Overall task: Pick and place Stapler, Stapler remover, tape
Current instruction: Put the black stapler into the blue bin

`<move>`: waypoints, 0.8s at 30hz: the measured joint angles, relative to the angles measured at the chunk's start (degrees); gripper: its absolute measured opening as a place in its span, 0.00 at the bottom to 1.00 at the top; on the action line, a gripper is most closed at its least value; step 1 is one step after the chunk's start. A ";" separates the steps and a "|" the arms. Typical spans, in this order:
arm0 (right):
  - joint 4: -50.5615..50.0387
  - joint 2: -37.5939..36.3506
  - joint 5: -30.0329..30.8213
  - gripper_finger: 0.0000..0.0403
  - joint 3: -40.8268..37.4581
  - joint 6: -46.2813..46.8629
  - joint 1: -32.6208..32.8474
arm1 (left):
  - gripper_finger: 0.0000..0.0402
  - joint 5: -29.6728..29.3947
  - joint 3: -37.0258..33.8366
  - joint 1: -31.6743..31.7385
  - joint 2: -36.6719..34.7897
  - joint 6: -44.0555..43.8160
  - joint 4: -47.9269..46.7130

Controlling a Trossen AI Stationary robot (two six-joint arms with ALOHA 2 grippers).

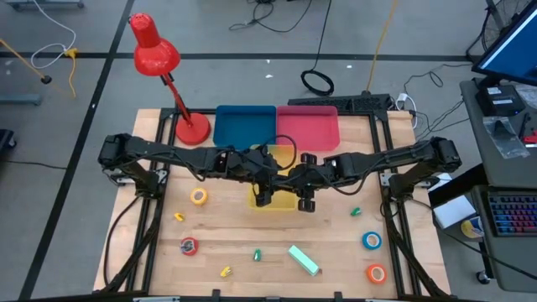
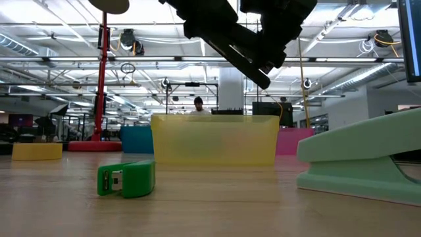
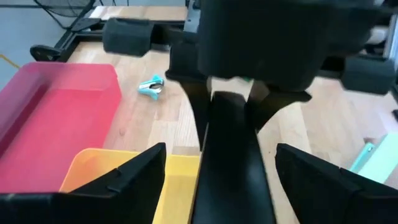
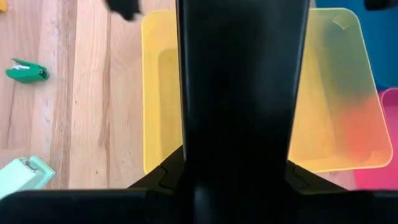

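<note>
Stapler (image 4: 242, 93), black, sits clamped in my right claw (image 1: 306, 203) above the yellow bin (image 4: 329, 93) in the middle of the desk (image 1: 243, 231); my left claw (image 1: 263, 198) is spread wide beside it, gripping nothing.

Left gripper (image 1: 265, 198) agape (right gripper (image 1: 305, 201) clamped)

table (image 1: 336, 252): pale wood, grained | yellow bin (image 2: 214, 139): translucent plastic | mint stapler (image 2: 368, 164): matt plastic

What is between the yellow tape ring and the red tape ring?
A small yellow piece lies between the yellow tape ring and red tape ring, seen in the high view.
</note>
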 joint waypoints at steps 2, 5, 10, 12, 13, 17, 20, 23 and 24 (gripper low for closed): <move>0.06 0.00 -0.10 0.29 0.00 0.36 0.00 | 0.71 0.00 0.00 0.11 0.00 -0.17 -1.72; 0.10 0.00 -0.13 0.29 0.00 0.56 0.00 | 0.68 0.00 0.00 0.40 0.00 -0.89 -2.41; 1.72 0.00 -0.21 0.29 -0.02 0.63 0.00 | 0.59 0.07 0.00 0.53 0.00 -0.92 -2.35; 2.44 0.00 -0.54 0.29 -0.02 0.66 0.00 | 0.53 0.35 0.00 0.51 0.00 -0.94 -2.31; 2.58 0.00 -0.99 0.29 -0.02 0.70 -0.02 | 0.50 0.51 0.00 0.50 0.00 -0.95 -2.31; 2.69 0.00 -2.15 0.29 -0.02 -0.37 0.00 | 0.35 4.22 0.00 1.09 0.00 -1.40 -2.31; 2.69 0.00 -2.40 0.29 -0.02 0.43 0.02 | 0.35 6.85 0.00 1.87 -0.02 -2.86 -2.35; 2.66 0.00 -2.60 0.30 -0.02 0.24 -0.01 | 0.35 6.77 0.00 1.89 -0.02 -3.69 -2.35; 2.66 0.00 -2.28 0.31 -0.02 0.37 0.01 | 0.35 6.63 0.00 1.88 -0.02 -4.35 -2.28</move>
